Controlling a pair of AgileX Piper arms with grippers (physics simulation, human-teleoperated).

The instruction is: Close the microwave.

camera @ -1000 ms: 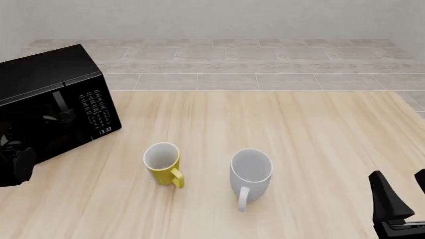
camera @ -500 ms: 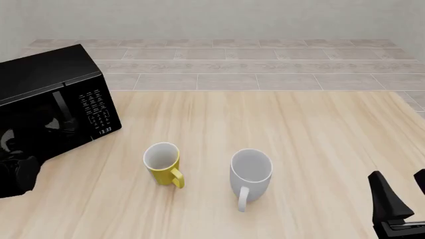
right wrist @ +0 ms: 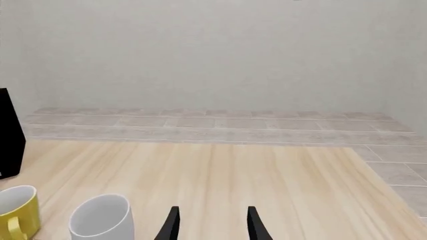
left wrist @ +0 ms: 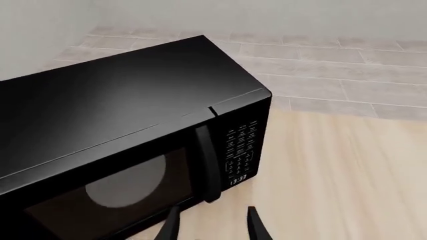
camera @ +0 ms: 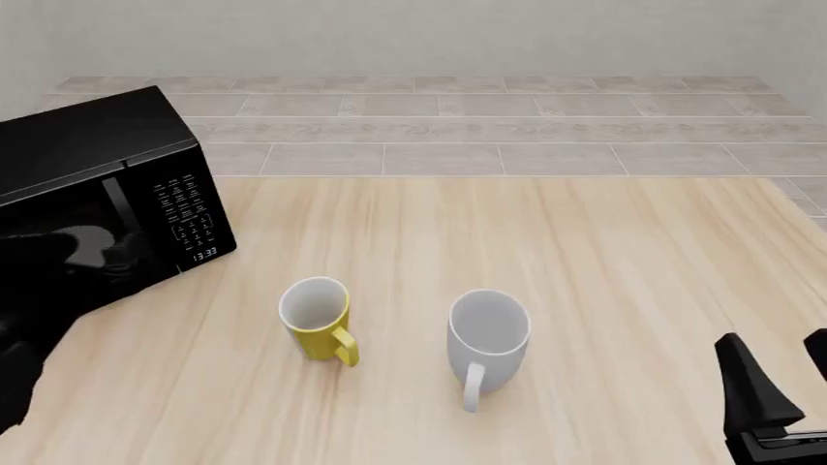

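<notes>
The glossy black microwave [camera: 104, 194] stands at the table's far left. In the left wrist view the microwave [left wrist: 120, 130] has its door lying flush with the body, and its vertical handle [left wrist: 207, 165] sits beside the button panel [left wrist: 241, 145]. My left gripper [left wrist: 213, 227] is open and empty, a short way in front of the door and not touching it. In the front view the left gripper [camera: 15, 383] is a dark shape at the near left edge. My right gripper [camera: 781, 376] is open and empty at the near right, far from the oven.
A yellow mug [camera: 317, 318] and a white mug [camera: 489, 339] stand upright mid-table, handles toward the near edge. Both mugs also appear in the right wrist view, yellow mug [right wrist: 17, 210] and white mug [right wrist: 100, 217]. Bare wood spreads to the right.
My left gripper has drawn back from the microwave's front toward the near edge of the table. The right arm and both mugs have stayed put.
</notes>
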